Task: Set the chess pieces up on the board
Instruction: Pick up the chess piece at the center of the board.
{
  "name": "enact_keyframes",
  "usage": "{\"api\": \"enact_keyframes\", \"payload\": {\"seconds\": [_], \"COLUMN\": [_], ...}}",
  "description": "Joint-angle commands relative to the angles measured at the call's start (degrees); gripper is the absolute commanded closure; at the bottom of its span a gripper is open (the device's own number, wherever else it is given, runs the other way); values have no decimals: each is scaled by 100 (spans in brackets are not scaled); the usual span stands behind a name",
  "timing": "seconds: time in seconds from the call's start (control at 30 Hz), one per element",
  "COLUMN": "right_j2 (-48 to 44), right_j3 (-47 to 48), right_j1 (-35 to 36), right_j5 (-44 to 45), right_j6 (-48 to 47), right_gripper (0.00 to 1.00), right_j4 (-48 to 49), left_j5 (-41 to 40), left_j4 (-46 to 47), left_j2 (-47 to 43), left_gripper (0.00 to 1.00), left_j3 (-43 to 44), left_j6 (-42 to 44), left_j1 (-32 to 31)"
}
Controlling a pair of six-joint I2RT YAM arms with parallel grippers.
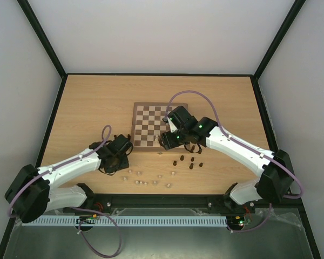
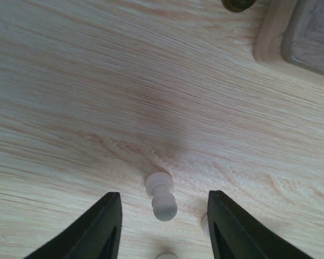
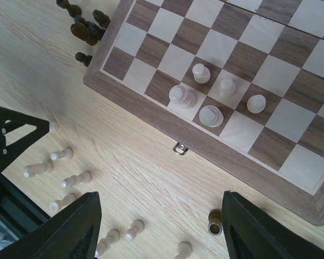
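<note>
**As a pale pawn sits between parted fingers, the board is barely begun**

While most of the chess pieces [image 1: 151, 181] lie loose on the tabletop [image 1: 86, 102] in front of the arms' bases, we find the left gripper [image 2: 163, 197] low over one pale pawn [image 2: 164, 208]. Its two black fingers [image 2: 105, 226] are set apart on either side, with bare wood showing in both gaps, so nothing is clasped yet. We read that straddle as a line-up for a pinch across the pawn's narrow body. Whether the pawn lies flat or stands, the wrist view does not let us say.

The board [image 1: 148, 121] sits mid-table, just beyond the loose pieces. Five pale pieces [image 3: 211, 115] stand bunched on squares close to its near edge, not all centred, and we judge them parked there rather than ranked. The dark pieces [image 3: 83, 27] lie on the table in two groups, one by the board's left side and one off its front right corner, apart from the pale ones, which we take for a rough sorting by colour.

The right gripper [image 3: 160, 195] hangs above the board's near border with its jaws wide and empty.

In the overhead view the left arm [image 1: 70, 164] stretches low and forward, its wrist tipped down to the wood. The right arm [image 1: 237, 148] reaches inward with its elbow bent and its wrist pitched over the board's right side.
</note>
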Motion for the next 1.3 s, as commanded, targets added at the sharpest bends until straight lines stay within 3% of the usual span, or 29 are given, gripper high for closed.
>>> {"api": "enact_keyframes", "payload": {"seconds": [0.0, 0.57, 0.7, 1.0, 1.27], "right_j2": [-125, -80, -79, -29, -41], "right_j3": [-83, -111, -116, -70, 16], "right_j1": [74, 134, 142, 142, 142], "right_j5": [-88, -89, -62, 84, 413], "right_j6": [-34, -42, -42, -42, -50], "right_gripper": [38, 39, 39, 39, 39], "right_j4": [-62, -51, -59, -120, -248], "left_j5": [-86, -89, -109, -882, -793], "left_j4": [249, 367, 271, -820, -451], "left_j2": [196, 465, 518, 1434, 2600], "left_gripper": [56, 85, 87, 90, 89], "left_j3": [-176, -265, -151, 1794, 2982], "left_j6": [-24, 191, 260, 1120, 2047], "left_j1": [-30, -30, -53, -390, -301]}}
